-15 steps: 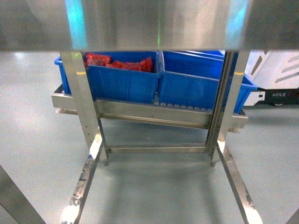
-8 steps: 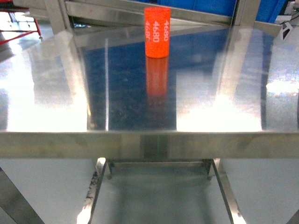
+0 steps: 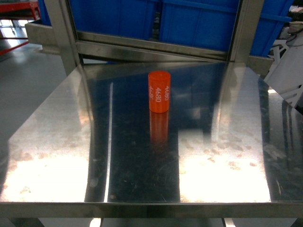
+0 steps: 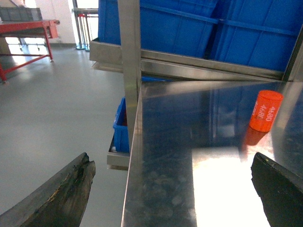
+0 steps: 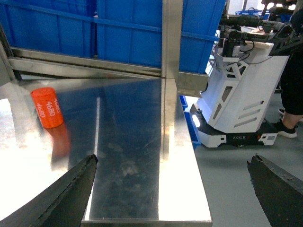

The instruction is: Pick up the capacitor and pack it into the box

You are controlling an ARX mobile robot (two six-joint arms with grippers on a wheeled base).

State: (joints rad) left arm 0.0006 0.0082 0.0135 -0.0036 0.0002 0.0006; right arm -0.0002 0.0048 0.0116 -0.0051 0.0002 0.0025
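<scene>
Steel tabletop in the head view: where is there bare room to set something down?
The tabletop is bare left, right and in front of the lone orange capacitor. Only the back edge is hemmed in, by the frame rail and blue bins.

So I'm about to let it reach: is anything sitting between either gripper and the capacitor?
Nothing visible. The orange capacitor stands alone on bare steel table; both wrist views show open surface ahead of left fingers and right fingers.

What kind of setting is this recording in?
Probably a factory or warehouse workstation: a stainless steel table with large blue bins on a rack behind it, bare grey floor, and another white wheeled robot parked nearby.
</scene>
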